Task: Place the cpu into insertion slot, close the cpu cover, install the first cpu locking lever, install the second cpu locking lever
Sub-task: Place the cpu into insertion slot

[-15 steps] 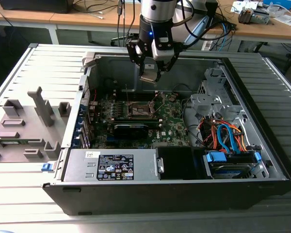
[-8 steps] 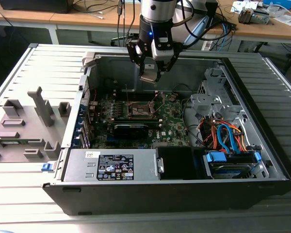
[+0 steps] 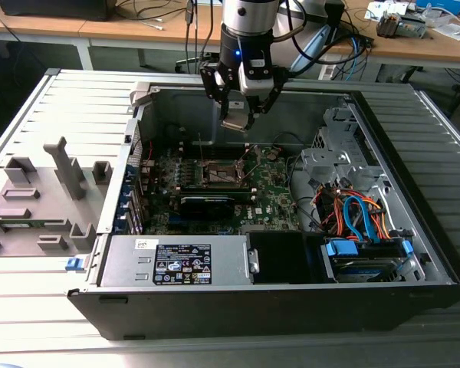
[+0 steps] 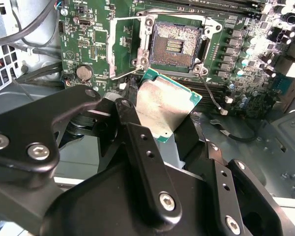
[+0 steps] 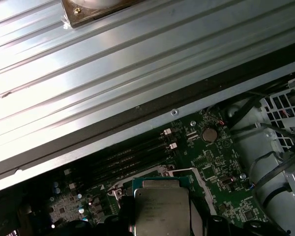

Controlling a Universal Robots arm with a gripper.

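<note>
- The open computer case [image 3: 276,307] lies on its side on a grey ribbed table [image 3: 31,307]. In the exterior view the arm comes in at the 12 o'clock side of the case.
- The green circuit board [image 3: 272,195] covers the floor of the case, at about 9 o'clock from the bundle of orange and blue cables [image 3: 360,211].
- The gripper [image 3: 238,119] hangs above the board. Its black fingers [image 4: 137,137] are closed on two opposite edges of the cpu, so it is gripping the chip.
- The cpu cover [image 4: 112,49] seems to be swung away beside the socket and does not lie on it. I judge this only, because the frame is seen nearly edge-on.
- The insertion slot [image 4: 176,47] is bare and its brownish pin field is free. In the exterior view it lies toward 6 o'clock from the gripper, well apart from it.
- The cpu [image 4: 162,105] is in the air, tilted, with its silver top showing in both wrist views, and it touches nothing but the fingers.
- The locking levers are too thin for me to tell their position.
- By my judgement none of the four steps is finished: the chip is not yet seated, and cover and both levers remain.
</note>
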